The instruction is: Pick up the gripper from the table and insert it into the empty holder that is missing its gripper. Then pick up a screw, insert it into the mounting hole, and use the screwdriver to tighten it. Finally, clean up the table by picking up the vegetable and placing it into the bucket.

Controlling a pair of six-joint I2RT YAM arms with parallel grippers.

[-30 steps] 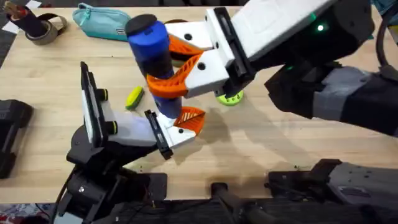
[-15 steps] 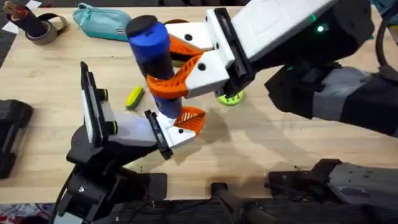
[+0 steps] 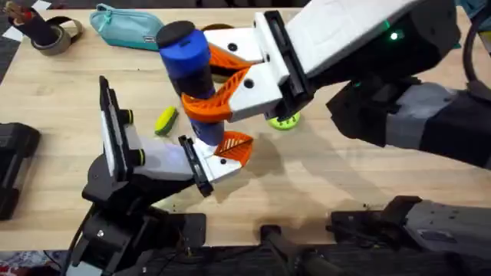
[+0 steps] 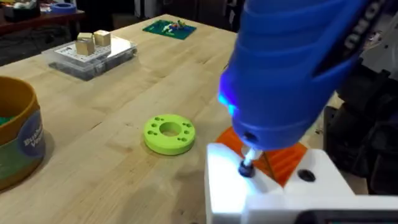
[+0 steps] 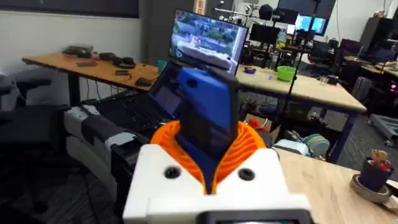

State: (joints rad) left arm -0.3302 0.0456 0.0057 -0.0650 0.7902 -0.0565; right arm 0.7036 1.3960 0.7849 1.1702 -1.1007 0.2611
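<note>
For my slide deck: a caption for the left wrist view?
Blue screwdriver tip pressed onto a screw in the white mount, lime-green disc lying on the table beyond.

light wooden tabletop (image 3: 345, 184); beyond, dim workshop with desks (image 5: 81, 62) and lit monitors (image 5: 208, 37)

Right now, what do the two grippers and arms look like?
Both grippers, right and left, have white blocky fingers with orange ribbed pads. The right arm is black and grey behind a white housing with a lit green LED. The left arm is black.

Wooden table (image 3: 61, 100), vegetable (image 3: 166, 119), green disc (image 3: 285, 120), teal pouch (image 3: 126, 28)
</note>
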